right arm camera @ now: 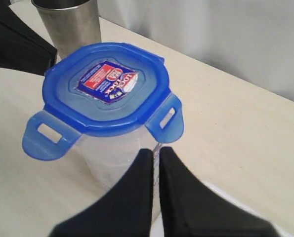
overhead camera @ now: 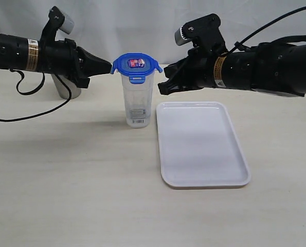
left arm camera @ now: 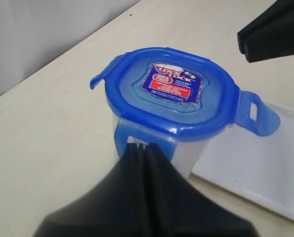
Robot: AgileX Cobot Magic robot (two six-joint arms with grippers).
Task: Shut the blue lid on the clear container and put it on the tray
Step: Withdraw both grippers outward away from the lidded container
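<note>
Lid on the container, an end effector at each side

The lid sits on the container, upright on the table with the tray just beside it at 3 o'clock. The left end effector, jaws pressed together and empty, points at the lid from 9 o'clock, its tip seemingly touching a tab. The right end effector, jaws all but together and empty, hangs near the lid at 3 o'clock

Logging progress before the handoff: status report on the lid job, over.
Left gripper and right gripper shut, at the lid's sides. Lid on container, side tabs flared. Container on table beside tray, nothing between.
</note>
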